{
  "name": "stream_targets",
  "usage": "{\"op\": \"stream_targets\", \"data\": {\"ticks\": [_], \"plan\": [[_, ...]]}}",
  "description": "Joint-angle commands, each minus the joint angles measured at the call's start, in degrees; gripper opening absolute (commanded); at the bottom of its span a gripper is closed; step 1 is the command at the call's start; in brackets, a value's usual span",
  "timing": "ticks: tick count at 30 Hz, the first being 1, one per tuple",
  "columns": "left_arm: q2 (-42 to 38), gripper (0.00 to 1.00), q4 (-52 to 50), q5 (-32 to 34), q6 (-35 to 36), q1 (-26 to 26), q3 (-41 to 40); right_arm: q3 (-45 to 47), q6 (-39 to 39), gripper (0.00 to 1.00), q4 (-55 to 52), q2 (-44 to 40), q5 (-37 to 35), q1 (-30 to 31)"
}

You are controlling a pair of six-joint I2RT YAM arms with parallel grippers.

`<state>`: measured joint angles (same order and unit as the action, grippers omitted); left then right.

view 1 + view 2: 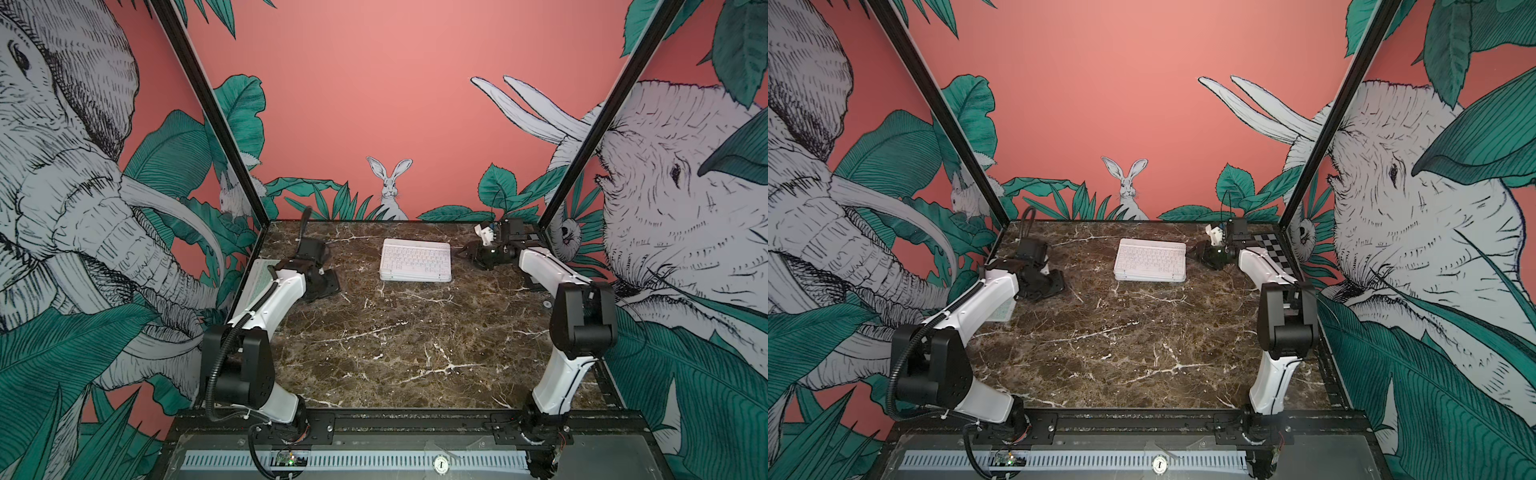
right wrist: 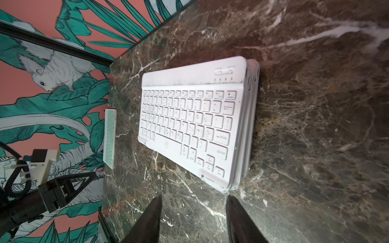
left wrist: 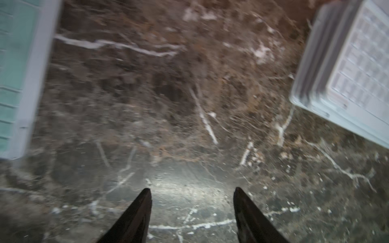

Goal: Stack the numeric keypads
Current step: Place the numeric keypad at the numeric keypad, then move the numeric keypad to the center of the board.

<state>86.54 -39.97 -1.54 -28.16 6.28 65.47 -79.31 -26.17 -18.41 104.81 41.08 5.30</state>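
A stack of numeric keypads point(image 1: 415, 259) point(image 1: 1150, 259) lies at the back middle of the marble table, a white one with pale keys on top point(image 2: 193, 122). Its corner shows in the blurred left wrist view point(image 3: 347, 69). A single mint-green keypad point(image 1: 261, 278) point(image 2: 109, 137) point(image 3: 14, 80) lies flat at the table's left edge, partly hidden by the left arm. My left gripper point(image 1: 328, 286) point(image 3: 192, 190) hangs open over bare marble between the green keypad and the stack. My right gripper point(image 1: 463, 252) point(image 2: 194, 197) is open and empty, just right of the stack.
A black-and-white checkered board point(image 1: 1266, 245) lies at the back right behind the right arm. Black frame posts point(image 1: 232, 145) rise at the table's back corners, with mural walls on three sides. Bare marble point(image 1: 395, 345) spreads in front of the stack.
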Motion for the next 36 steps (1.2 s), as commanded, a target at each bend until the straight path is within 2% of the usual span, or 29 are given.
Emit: {"op": "stream_targets", "data": {"ticks": [1,6,9,12,16,22,28,36], "plan": [[-1.8,0.65,-2.2,1.7,1.9,-6.6,-0.9,3.3,-3.1,0.49,6.6,-3.2,-2.1,2.5],[3.1,0.65,-0.4,-0.1,3.5,-16.6,0.1,6.9,-4.9,0.49,8.8,-5.4,-1.4,6.9],[6.7,0.65,2.1,-1.5,4.7,-20.0,1.4,7.0,-5.6,0.49,9.8,-5.0,-0.4,9.4],[10.1,0.64,2.8,0.6,7.0,-21.5,4.1,7.5,-8.5,0.49,13.4,-4.3,1.2,10.8],[13.5,0.64,3.7,1.2,8.9,-22.8,7.2,9.1,-12.7,0.49,19.3,-4.1,3.0,12.1],[18.8,0.64,4.6,0.4,10.3,-24.3,9.9,9.9,-12.8,0.49,18.7,-5.1,3.0,12.9],[21.7,0.63,5.5,0.1,10.5,-24.2,8.9,10.1,-12.7,0.49,18.3,-5.2,3.2,13.3],[22.3,0.62,2.7,1.1,12.3,-20.5,7.9,9.9,-13.5,0.49,19.2,-4.9,3.3,13.6]]}}
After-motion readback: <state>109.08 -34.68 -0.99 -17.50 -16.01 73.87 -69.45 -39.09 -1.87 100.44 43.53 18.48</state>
